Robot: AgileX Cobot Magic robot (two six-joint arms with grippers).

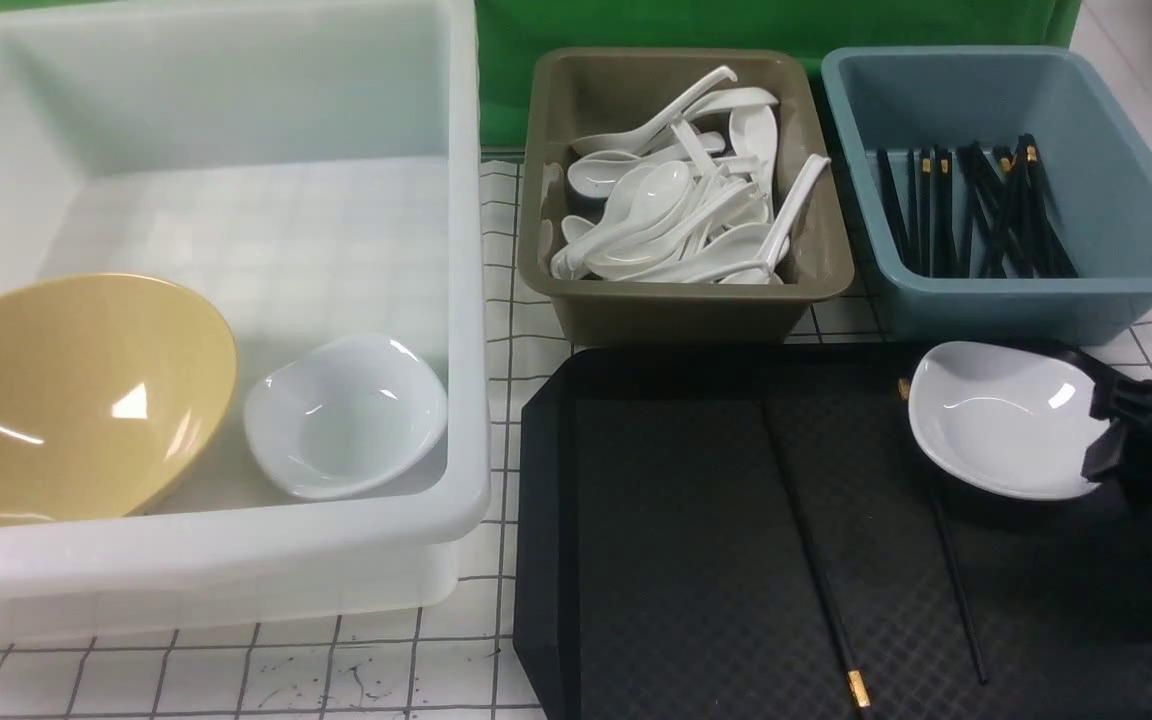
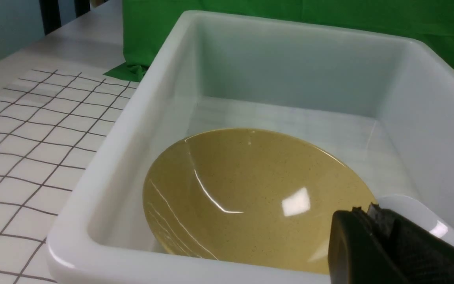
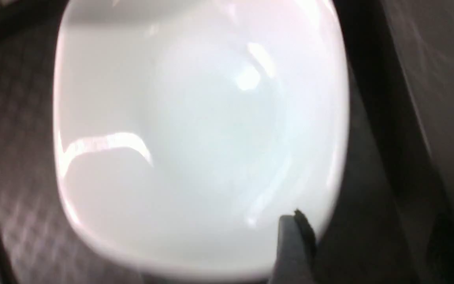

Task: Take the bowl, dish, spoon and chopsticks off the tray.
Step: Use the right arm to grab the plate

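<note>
Chopsticks (image 1: 820, 570), pair: lay near you on tray (image 1: 676, 520), uncleared. Dish (image 1: 1001, 415): tray's far right, right gripper (image 1: 1094, 435) jaws apart astride its rim. Bowl (image 1: 66, 400): cleared into left tub (image 1: 236, 560); left gripper (image 2: 365, 211) jaws together.

The right gripper (image 1: 1101, 432) sits low over the far right corner of the tray (image 1: 686, 560), its fingers (image 3: 292, 244) spread apart. The left gripper (image 2: 363, 211) hangs well left of the tray, fingers pressed together and holding nothing, outside the front view.
</note>
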